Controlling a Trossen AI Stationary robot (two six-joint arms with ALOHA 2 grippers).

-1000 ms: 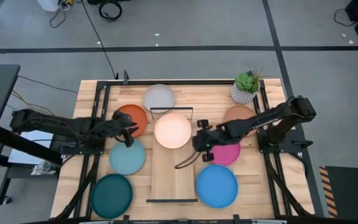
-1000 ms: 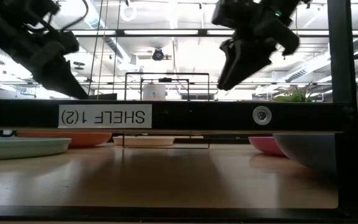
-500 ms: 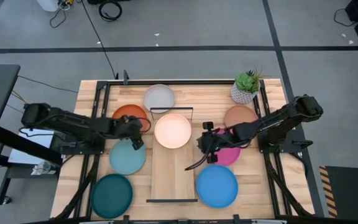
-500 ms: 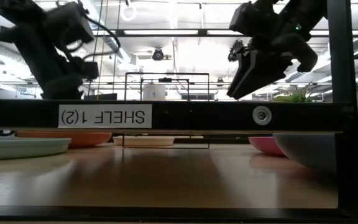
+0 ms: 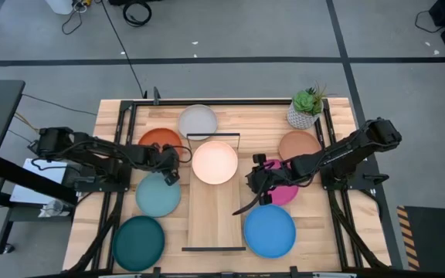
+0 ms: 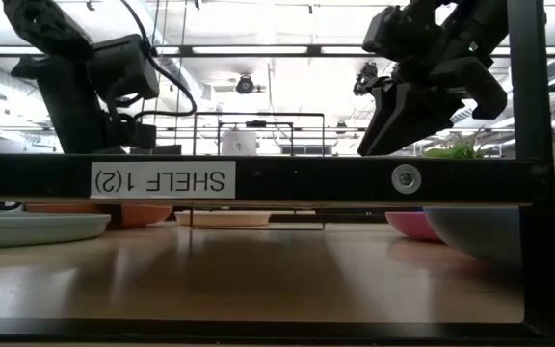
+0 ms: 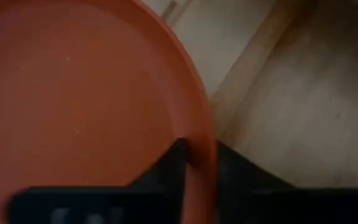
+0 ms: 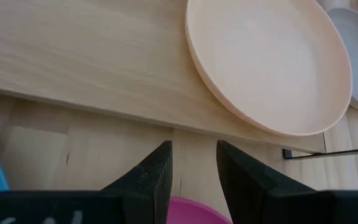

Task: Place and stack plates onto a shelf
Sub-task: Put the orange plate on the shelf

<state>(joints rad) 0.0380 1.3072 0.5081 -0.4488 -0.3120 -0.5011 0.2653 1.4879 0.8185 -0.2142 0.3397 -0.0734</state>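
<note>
The cream-white plate [image 5: 215, 162] [image 8: 272, 62] lies flat on the far half of the light-wood shelf [image 5: 215, 224]. The orange plate [image 5: 157, 143] [image 6: 114, 214] sits on the table to the shelf's left. My left gripper [image 5: 170, 160] [image 7: 199, 163] is at its shelf-side rim, shut on it. The magenta plate [image 5: 286, 193] [image 8: 191, 213] rests on the table to the shelf's right. My right gripper [image 5: 255, 181] [image 8: 194, 163] hovers over the magenta plate's shelf-side edge, narrowly open and holding nothing. My left gripper has the orange plate's rim [image 7: 201, 134] on the side toward the shelf. One finger [image 7: 169, 165] is inside the plate and the other outside. The fingers come from above, slanting from the table's left. The plate still lies flat on the table.
Round the shelf lie the grey plate [image 5: 198, 122] at the far side, light teal [image 5: 158, 194] and dark teal [image 5: 139, 241] on the left, and terracotta [image 5: 298, 143] and blue [image 5: 269, 230] on the right. A potted plant [image 5: 306, 108] stands at the far right corner.
My left gripper has tipped downward and dropped onto the orange plate's rim. My right gripper has barely moved. No plate has moved.
</note>
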